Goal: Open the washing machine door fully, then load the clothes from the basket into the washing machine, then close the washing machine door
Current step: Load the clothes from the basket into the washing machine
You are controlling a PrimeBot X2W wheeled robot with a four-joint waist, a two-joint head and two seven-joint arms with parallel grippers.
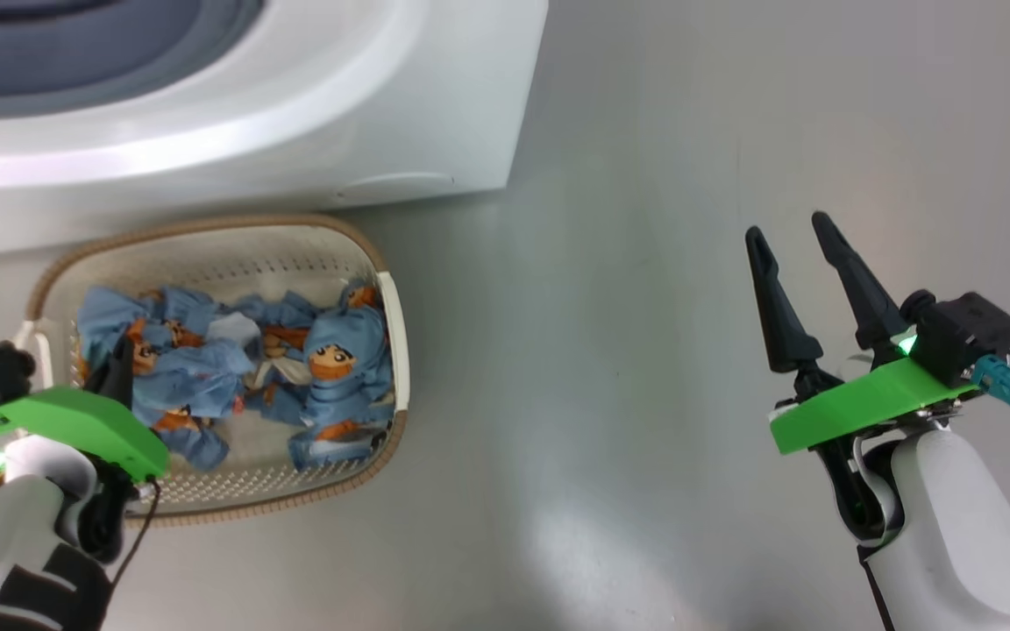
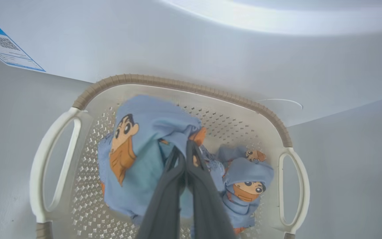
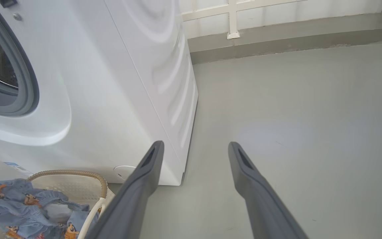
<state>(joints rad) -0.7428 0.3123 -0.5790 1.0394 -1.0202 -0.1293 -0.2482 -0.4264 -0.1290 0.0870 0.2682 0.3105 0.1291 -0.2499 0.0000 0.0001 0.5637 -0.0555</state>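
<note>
The cream basket (image 1: 207,226) sits on the floor against the white washing machine (image 1: 295,131) and holds several light blue clothes (image 1: 330,359) with cartoon faces. In the left wrist view my left gripper (image 2: 187,147) is shut on a bunched blue garment (image 2: 151,132) inside the basket (image 2: 184,87); another garment (image 2: 247,186) lies to its right. My right gripper (image 1: 790,232) hangs open over bare floor, well right of the basket. The right wrist view shows the machine's grey seal (image 3: 28,83) and open drum mouth. The washing machine door is out of view.
Grey floor (image 1: 645,394) spreads to the right of the machine and basket. A low wall ledge (image 3: 277,36) runs behind the machine. A blue-and-white label sticker (image 2: 5,46) sits on the machine's front above the basket.
</note>
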